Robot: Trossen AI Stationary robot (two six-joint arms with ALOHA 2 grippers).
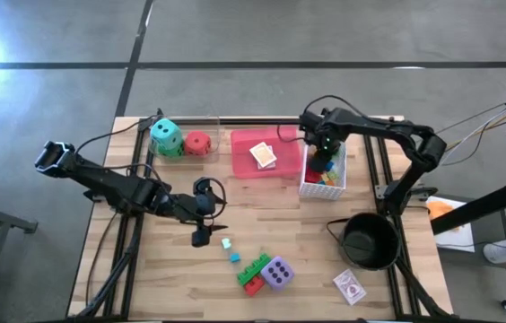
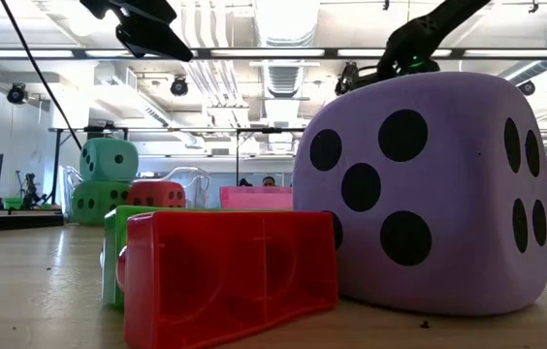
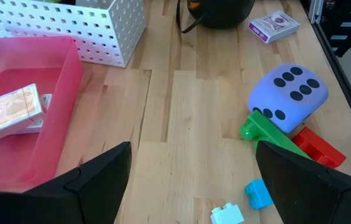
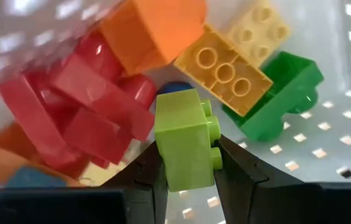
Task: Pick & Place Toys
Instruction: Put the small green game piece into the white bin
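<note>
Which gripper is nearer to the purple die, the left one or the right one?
Left. The left gripper hovers open high over the table, some way from the purple die; the right gripper is far off in the white basket, holding a lime brick.

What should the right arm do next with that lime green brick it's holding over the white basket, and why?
Probably open the fingers and let it drop. The right gripper is shut on the lime green brick inside the white mesh basket, just above the pile of other bricks, so the brick seems ready to be released. The left gripper hangs open over the table.
</note>
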